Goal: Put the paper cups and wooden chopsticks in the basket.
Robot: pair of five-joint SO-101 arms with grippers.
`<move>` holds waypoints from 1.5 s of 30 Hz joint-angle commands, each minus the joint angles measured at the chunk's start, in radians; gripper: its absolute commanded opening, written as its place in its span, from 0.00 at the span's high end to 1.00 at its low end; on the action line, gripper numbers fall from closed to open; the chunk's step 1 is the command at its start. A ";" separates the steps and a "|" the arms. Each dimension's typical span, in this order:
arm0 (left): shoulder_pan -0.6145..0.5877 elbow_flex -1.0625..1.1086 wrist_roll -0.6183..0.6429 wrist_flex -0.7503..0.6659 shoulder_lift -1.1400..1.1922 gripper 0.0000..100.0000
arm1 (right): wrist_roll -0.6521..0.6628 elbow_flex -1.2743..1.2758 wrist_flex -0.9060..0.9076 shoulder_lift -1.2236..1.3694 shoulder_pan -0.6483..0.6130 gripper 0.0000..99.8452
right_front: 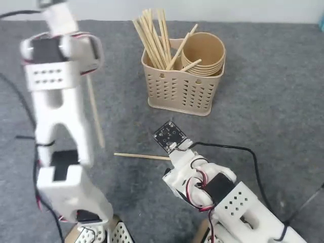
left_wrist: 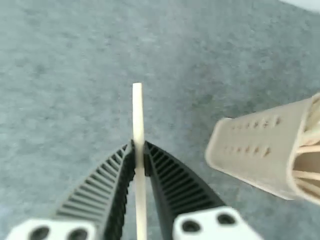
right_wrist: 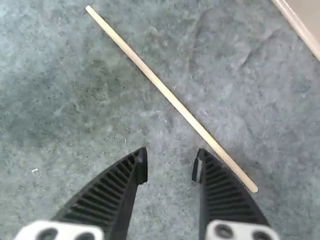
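we see the left gripper [left_wrist: 139, 147] clenched on a held chopstick [left_wrist: 137, 110], up over the grey carpet [right_front: 273, 111], w/ the basket [right_front: 179, 88] near it. the right gripper [right_wrist: 170, 162] is partly open, gripping nothing, low over the carpet. a loose chopstick [right_wrist: 165, 95] lies flat in front of the basket, one end nr a right fingertip. in the basket: stacked paper cups [right_front: 203, 50] & a leaning bundle of chopsticks [right_front: 152, 38].

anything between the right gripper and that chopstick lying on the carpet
Nothing visible. The right gripper is open, and the chopstick lies on bare carpet just past its fingertips, one end beside a finger, with no object between them.
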 commanded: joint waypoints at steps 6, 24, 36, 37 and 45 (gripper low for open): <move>-0.110 0.318 -0.149 0.017 -0.379 0.99 | 0.043 -0.075 -0.120 0.222 -0.007 0.83; -0.307 0.972 -0.244 -0.361 -0.772 0.99 | 0.129 -0.315 -0.348 0.780 0.007 0.83; -0.330 1.106 -0.281 -0.428 -0.847 0.99 | 0.187 -0.388 -0.358 0.941 0.015 0.91; -0.330 1.109 -0.281 -0.428 -0.847 0.99 | 0.187 -0.399 -0.358 0.966 0.013 0.95; -0.331 1.124 -0.285 -0.428 -0.847 0.99 | 0.255 -0.477 -0.197 0.946 -0.001 0.99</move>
